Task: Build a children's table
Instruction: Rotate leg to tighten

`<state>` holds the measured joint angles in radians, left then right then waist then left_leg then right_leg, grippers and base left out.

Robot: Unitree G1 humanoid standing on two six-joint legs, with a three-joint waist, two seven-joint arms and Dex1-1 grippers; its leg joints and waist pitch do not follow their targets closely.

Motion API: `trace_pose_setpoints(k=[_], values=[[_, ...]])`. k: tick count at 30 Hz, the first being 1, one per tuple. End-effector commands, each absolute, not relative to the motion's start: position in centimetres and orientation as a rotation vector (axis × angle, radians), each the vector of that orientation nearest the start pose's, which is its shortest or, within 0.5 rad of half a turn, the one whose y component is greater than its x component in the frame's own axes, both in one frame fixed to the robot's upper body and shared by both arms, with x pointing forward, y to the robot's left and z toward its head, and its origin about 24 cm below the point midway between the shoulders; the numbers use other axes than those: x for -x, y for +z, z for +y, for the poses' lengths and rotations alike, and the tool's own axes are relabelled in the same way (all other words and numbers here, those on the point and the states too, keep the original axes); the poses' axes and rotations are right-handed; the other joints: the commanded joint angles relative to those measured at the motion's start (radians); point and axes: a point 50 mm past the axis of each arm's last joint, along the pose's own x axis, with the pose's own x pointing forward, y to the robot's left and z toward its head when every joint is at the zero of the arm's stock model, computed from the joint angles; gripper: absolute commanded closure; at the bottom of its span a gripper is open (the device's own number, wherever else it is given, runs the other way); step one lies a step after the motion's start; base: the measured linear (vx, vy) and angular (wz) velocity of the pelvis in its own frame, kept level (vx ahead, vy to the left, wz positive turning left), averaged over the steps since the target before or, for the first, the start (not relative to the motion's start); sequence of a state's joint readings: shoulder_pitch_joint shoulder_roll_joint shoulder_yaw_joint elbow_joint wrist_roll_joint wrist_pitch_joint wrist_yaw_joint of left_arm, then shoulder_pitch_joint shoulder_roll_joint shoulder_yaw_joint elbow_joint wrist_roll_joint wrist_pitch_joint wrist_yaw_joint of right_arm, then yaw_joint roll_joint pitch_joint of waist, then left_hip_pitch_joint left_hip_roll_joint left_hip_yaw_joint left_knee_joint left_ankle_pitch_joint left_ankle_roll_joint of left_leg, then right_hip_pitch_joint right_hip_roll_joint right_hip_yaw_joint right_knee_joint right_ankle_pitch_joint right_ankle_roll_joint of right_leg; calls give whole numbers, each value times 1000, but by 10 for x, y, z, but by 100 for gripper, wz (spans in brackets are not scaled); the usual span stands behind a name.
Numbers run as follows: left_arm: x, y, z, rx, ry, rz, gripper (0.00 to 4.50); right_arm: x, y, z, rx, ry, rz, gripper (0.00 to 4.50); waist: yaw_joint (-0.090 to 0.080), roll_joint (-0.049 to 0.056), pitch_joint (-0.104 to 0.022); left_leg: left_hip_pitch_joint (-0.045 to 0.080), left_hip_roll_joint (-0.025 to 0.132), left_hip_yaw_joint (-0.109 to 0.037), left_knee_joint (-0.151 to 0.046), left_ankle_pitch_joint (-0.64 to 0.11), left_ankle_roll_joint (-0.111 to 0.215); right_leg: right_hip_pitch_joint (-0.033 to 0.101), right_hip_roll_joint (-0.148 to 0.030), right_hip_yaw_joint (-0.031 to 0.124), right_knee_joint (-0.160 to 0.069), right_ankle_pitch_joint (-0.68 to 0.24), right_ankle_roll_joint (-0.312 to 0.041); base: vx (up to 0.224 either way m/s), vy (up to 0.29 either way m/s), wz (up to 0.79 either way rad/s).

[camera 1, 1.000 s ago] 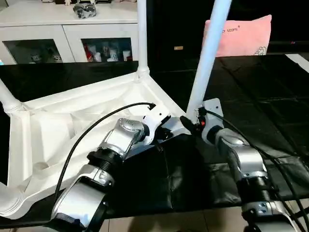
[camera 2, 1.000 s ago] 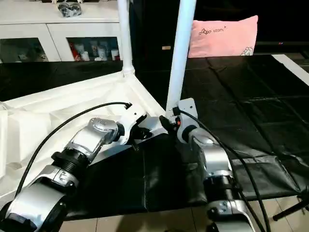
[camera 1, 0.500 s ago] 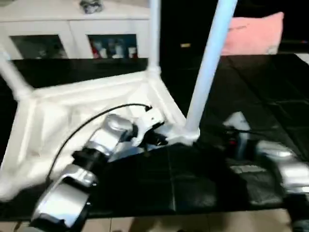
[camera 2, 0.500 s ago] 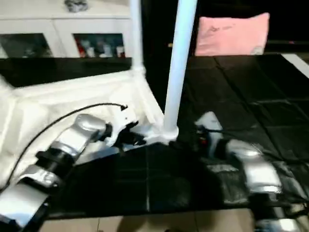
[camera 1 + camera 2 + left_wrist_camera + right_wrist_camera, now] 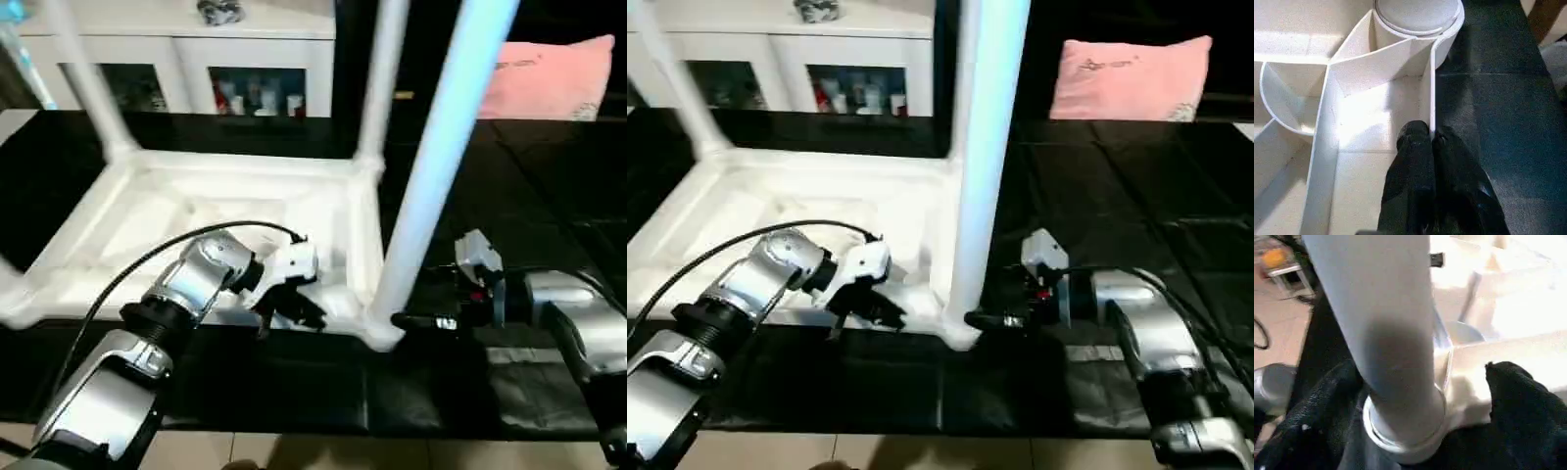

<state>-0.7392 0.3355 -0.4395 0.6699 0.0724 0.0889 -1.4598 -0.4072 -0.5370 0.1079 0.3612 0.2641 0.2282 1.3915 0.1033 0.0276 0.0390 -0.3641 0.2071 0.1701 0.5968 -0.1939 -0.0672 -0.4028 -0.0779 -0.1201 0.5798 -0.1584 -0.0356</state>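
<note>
The white tabletop point(image 5: 196, 211) lies upside down on the black mat, ribs up. Four white legs rise from its corner sockets: one far left point(image 5: 83, 78), one at the back point(image 5: 384, 78), one at the near right corner point(image 5: 441, 166), and one at the near left, mostly out of view. My left gripper point(image 5: 294, 311) is shut on the tabletop's thin near rim wall point(image 5: 1431, 98), one finger on each side, close to the round corner socket point(image 5: 1418, 14). My right gripper point(image 5: 1420, 367) stands open at the base of the near right leg point(image 5: 1381, 333), with its fingers point(image 5: 1518, 396) apart on either side of it.
A white cabinet with glass doors point(image 5: 196, 59) stands behind the table. A pink pillow point(image 5: 549, 78) lies at the back right. The black mat point(image 5: 294, 401) ends at the near edge, with pale floor below. A black cable loops over my left forearm point(image 5: 147, 264).
The whole view has swung, so the camera moved. My right gripper opened at the near right leg's base, and its open fingers now stand around it. The left gripper stays shut on the rim.
</note>
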Motion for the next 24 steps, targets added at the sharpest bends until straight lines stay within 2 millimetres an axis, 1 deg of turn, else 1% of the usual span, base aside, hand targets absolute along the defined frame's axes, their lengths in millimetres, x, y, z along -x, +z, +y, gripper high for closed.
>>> trace_pose_setpoints(k=[1, 3, 4, 7, 8, 11, 12, 14, 15, 16, 17, 18, 19, 20, 21, 22, 23, 24], values=[[-313, 72, 89, -587, -1782, 537, 450, -288, 73, -191, 113, 1374, 365, 57, -7, -7, -70, 10, 35, -1, -60, -111, 108, 63, -71, 56, -52, -165, -213, 0, 0, 0], [-313, 72, 88, -590, -1780, 534, 450, -288, 73, -189, 110, 1398, 367, 81, -7, -9, -70, 9, 33, 0, -60, -110, 106, 64, -71, 56, -52, -162, -213, 0, 0, 0], [-314, 71, 88, -590, -1772, 533, 450, -287, 73, -188, 103, 1409, 369, 87, -7, -13, -70, 9, 33, 0, -59, -111, 106, 65, -71, 56, -52, -166, -212, 0, 0, 0], [-316, 70, 88, -596, -1755, 530, 450, -287, 73, -187, 91, 1436, 371, 100, -4, -13, -70, 8, 32, 1, -59, -110, 105, 66, -72, 56, -54, -192, -201, 0, 0, 0], [-316, 70, 88, -598, -1747, 530, 450, -287, 72, -186, 90, 1441, 371, 121, -4, -12, -69, 8, 32, 0, -59, -109, 105, 65, -72, 55, -55, -197, -197, 0, 0, 0], [-319, 68, 91, -595, -1712, 539, 450, -287, 71, -186, 105, 1437, 361, 145, -2, -13, -69, 8, 31, 1, -58, -114, 101, 64, -72, 55, -57, -214, -190, 0, 0, 0], [-320, 67, 92, -593, -1695, 543, 450, -288, 71, -187, 123, 1421, 349, 145, -2, -17, -68, 8, 31, 1, -59, -117, 100, 63, -72, 55, -58, -225, -185, 0, 0, 0], [-324, 66, 92, -576, -1632, 550, 450, -287, 70, -190, 125, 1387, 344, 145, -1, -20, -66, 9, 29, 3, -58, -125, 96, 61, -71, 54, -62, -260, -173, 0, 0, 0], [-331, 64, 90, -569, -1541, 537, 450, -283, 71, -196, 112, 1366, 353, 145, 0, -19, -66, 10, 30, 1, -59, -128, 93, 61, -73, 54, -63, -271, -170, 0, 0, 0], [-336, 63, 89, -572, -1477, 525, 450, -279, 70, -201, 103, 1347, 360, 145, 4, -21, -65, 14, 27, 4, -56, -135, 95, 59, -70, 54, -68, -292, -159, 0, 0, 0], [-339, 63, 88, -576, -1438, 515, 450, -277, 70, -205, 97, 1328, 369, 145, 6, -27, -65, 16, 28, 4, -58, -132, 93, 59, -70, 56, -68, -302, -154, 0, 0, 0], [-339, 63, 88, -576, -1438, 515, 450, -277, 70, -205, 97, 1328, 369, 145, 8, -27, -64, 14, 28, 4, -59, -128, 95, 60, -69, 56, -69, -299, -152, 0, 0, 0], [-341, 63, 87, -574, -1413, 507, 450, -274, 69, -209, 96, 1307, 378, 145, 8, -27, -64, 11, 28, 3, -59, -127, 96, 62, -71, 55, -67, -296, -151, 0, 0, 0], [-344, 65, 84, -561, -1400, 489, 450, -268, 69, -220, 96, 1263, 384, 145, 7, -22, -63, 10, 27, 3, -59, -132, 102, 62, -71, 54, -71, -309, -143, 0, 0, 0], [-344, 65, 84, -561, -1400, 489, 450, -268, 69, -220, 96, 1263, 384, 145, 10, -26, -65, 15, 28, 3, -59, -139, 104, 60, -73, 55, -72, -313, -140, 0, 0, 0], [-344, 66, 83, -556, -1403, 484, 450, -266, 69, -223, 95, 1245, 385, 145, 8, -22, -65, 12, 26, 2, -59, -139, 104, 62, -73, 54, -71, -309, -143, 0, 0, 0], [-345, 67, 81, -563, -1409, 471, 450, -260, 70, -231, 92, 1210, 383, 145, 6, -13, -64, 7, 25, 1, -59, -145, 105, 65, -73, 51, -73, -316, -139, 0, 0, 0], [-345, 67, 80, -569, -1409, 467, 450, -258, 71, -234, 93, 1199, 380, 145, 5, -21, -64, 10, 23, 3, -57, -156, 108, 63, -71, 50, -79, -323, -129, 0, 0, 0]])
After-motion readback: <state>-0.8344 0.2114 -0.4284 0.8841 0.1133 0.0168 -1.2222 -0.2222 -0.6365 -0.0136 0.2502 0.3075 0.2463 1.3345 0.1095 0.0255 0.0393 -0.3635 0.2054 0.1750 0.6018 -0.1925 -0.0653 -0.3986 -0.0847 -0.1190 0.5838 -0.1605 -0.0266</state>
